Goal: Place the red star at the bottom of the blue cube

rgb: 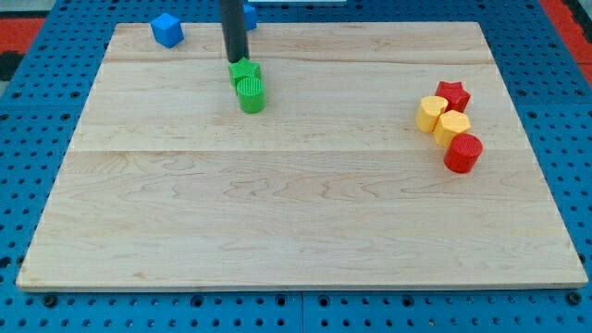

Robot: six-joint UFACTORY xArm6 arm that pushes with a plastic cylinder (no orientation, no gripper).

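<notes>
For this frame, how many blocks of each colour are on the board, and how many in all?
Blue: 2, the blue cube and a blue block partly hidden behind the rod.
Green: 2
Yellow: 2
Red: 2, the red star and a red cylinder.
Total: 8

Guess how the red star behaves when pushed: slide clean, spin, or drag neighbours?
The red star sits flat on the smooth wooden board, so it probably slides rather than tips. Its points may make it spin under an off-centre push. It touches a yellow block, which could get dragged. My tip is far away, at the green blocks.

red star (453, 94) right, blue cube (167, 30) top-left
</notes>
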